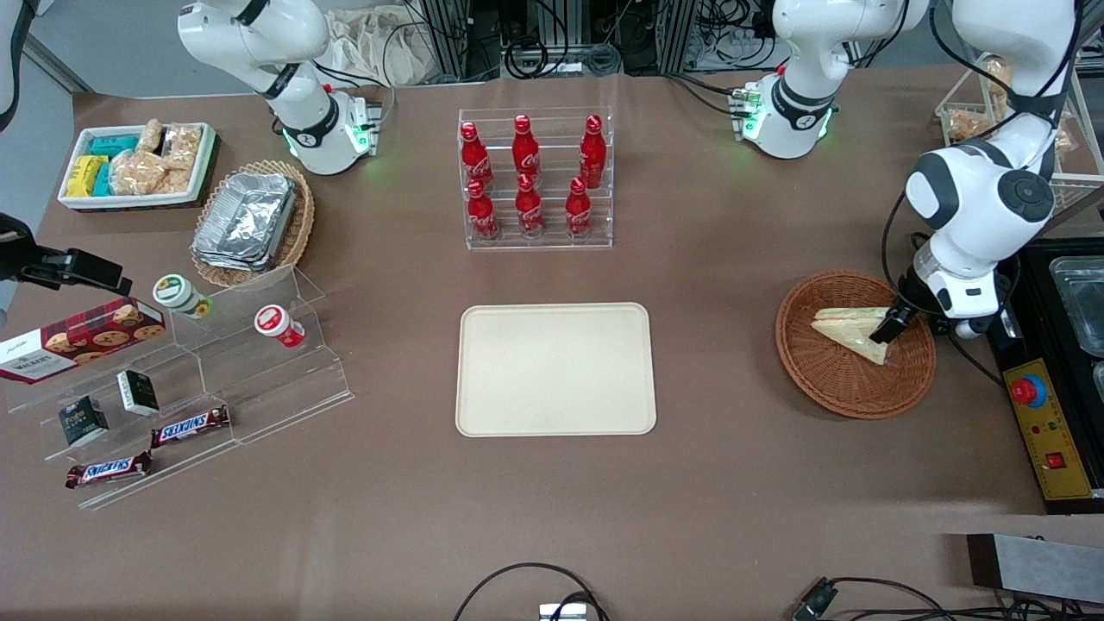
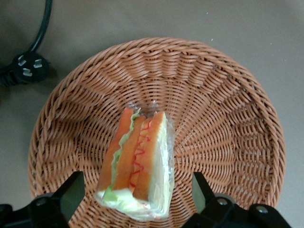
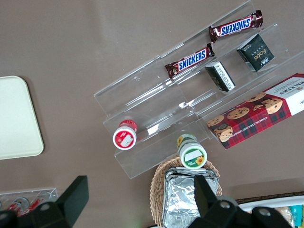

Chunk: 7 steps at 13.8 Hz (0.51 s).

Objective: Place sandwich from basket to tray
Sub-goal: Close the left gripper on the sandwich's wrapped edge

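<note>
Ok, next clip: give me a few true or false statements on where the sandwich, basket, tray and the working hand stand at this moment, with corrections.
1. The sandwich lies in the basket. True.
2. The tray already holds the sandwich. False: the tray is bare; the sandwich is in the basket.
3. The hand is open, a finger at each side of the sandwich. True.
4. The hand hovers above the tray. False: it is down at the basket, toward the working arm's end of the table.
5. The sandwich is wrapped in clear film. True, judging by the wrist view.
6. The cola bottles stand nearer the front camera than the tray. False: they stand farther from it.
</note>
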Each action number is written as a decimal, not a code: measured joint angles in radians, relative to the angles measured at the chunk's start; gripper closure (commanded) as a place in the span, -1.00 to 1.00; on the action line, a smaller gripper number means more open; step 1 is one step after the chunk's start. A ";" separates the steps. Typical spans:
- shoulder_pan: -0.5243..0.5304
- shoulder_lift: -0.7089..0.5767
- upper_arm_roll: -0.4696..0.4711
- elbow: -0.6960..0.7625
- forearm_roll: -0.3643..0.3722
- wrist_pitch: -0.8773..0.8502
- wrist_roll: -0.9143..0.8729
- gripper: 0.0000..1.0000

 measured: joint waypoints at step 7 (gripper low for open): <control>0.000 0.075 0.000 -0.002 -0.015 0.087 -0.005 -0.46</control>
